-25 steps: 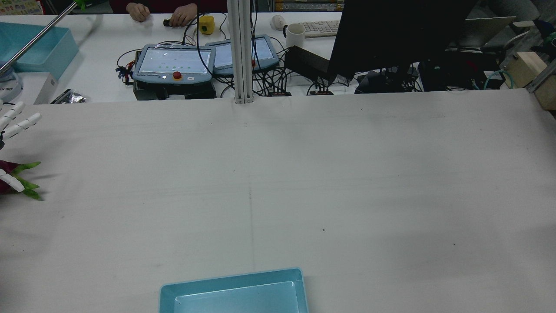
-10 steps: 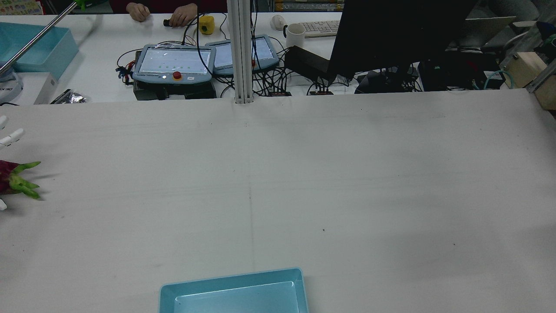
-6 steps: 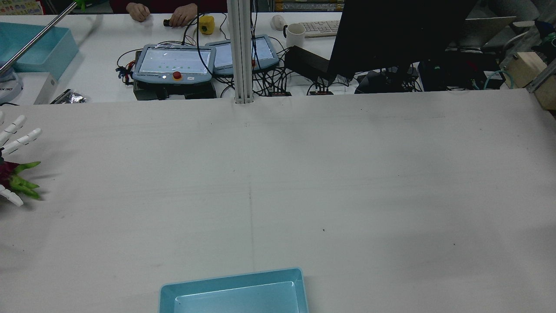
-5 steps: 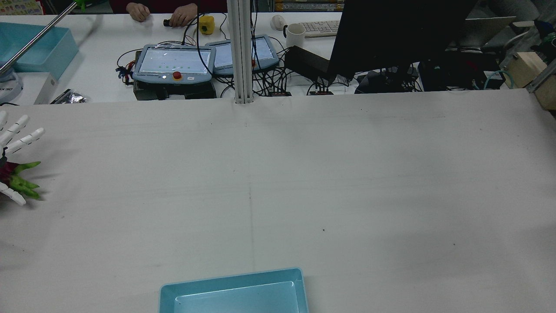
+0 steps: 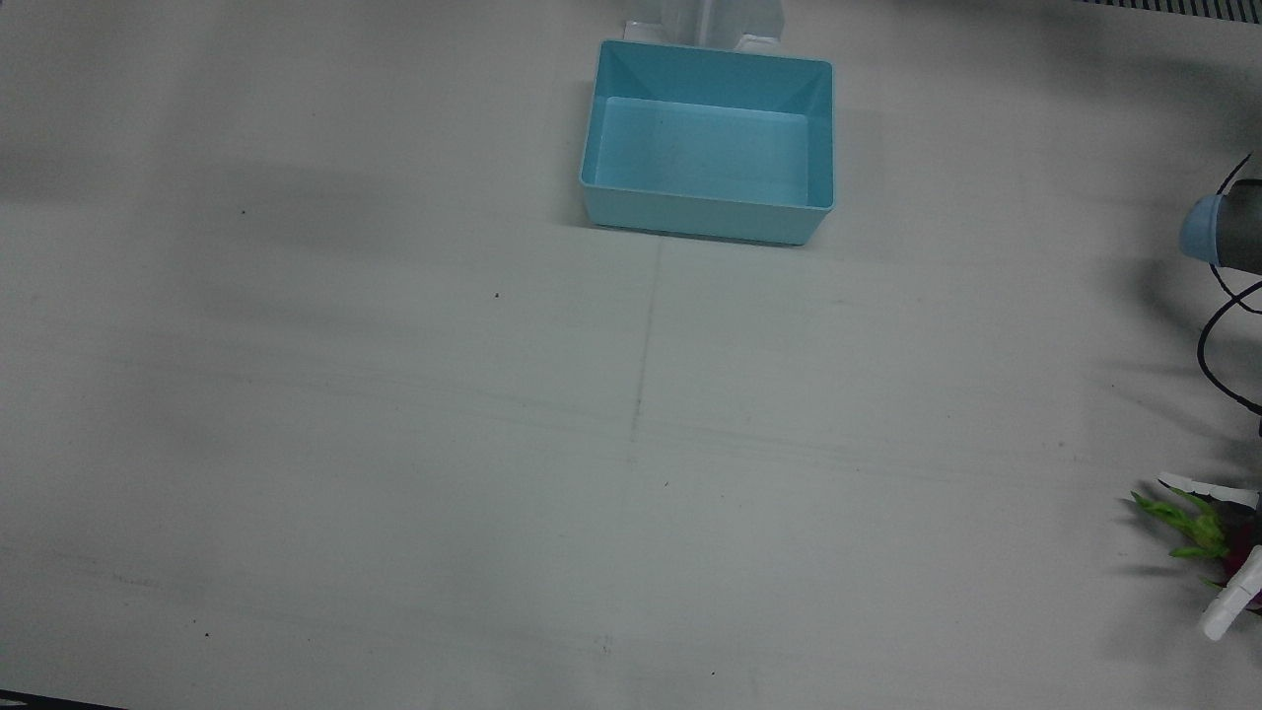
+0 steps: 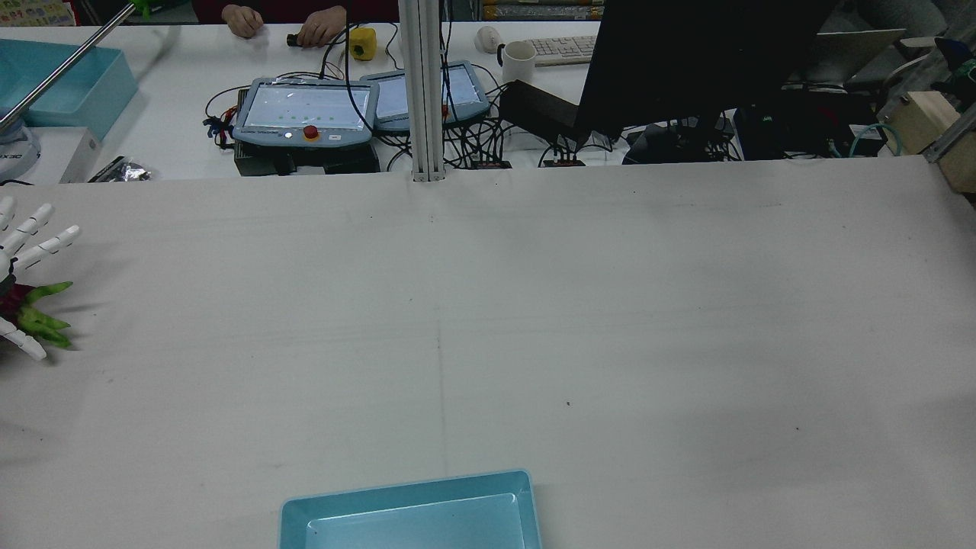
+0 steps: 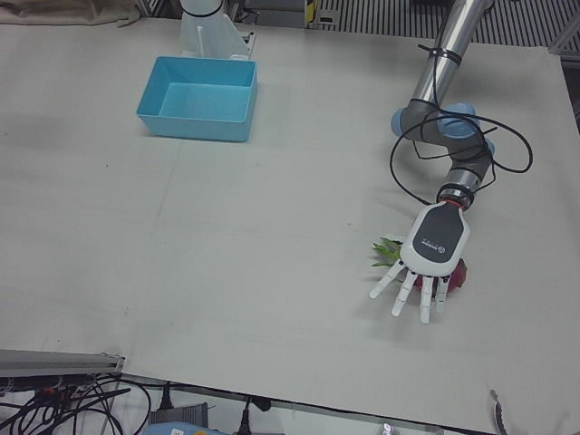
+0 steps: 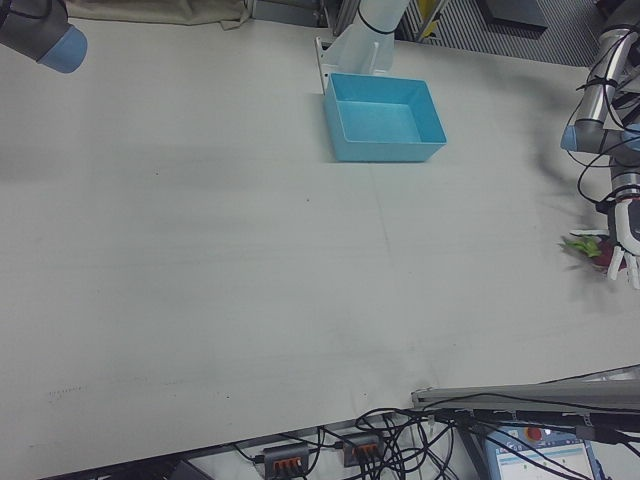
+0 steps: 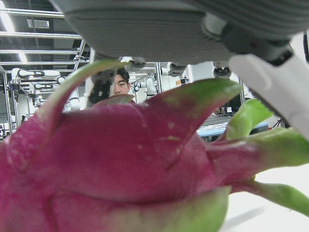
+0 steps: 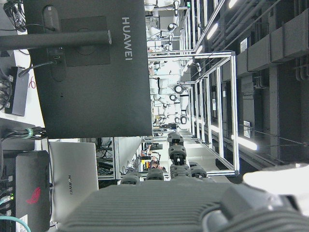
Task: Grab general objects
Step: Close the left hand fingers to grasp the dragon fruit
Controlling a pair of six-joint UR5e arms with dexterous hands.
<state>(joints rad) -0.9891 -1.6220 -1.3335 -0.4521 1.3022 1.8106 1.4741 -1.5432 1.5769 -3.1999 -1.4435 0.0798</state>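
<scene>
Magenta skin and green leafy tips: that's the dragon fruit (image 7: 459, 273) we're after, lying on the worktop (image 7: 272, 236) well away from the blue bin (image 7: 198, 98), out near the worktop's edge on our left side. Our left hand (image 7: 428, 258) hovers palm-down right over it with fingers (image 7: 400, 301) spread wide, nothing gripped. The fruit's green tips (image 6: 42, 316) poke out past the hand toward the bin's side. Our right hand (image 10: 193, 205) shows only in its own camera, and it's open and empty.
</scene>
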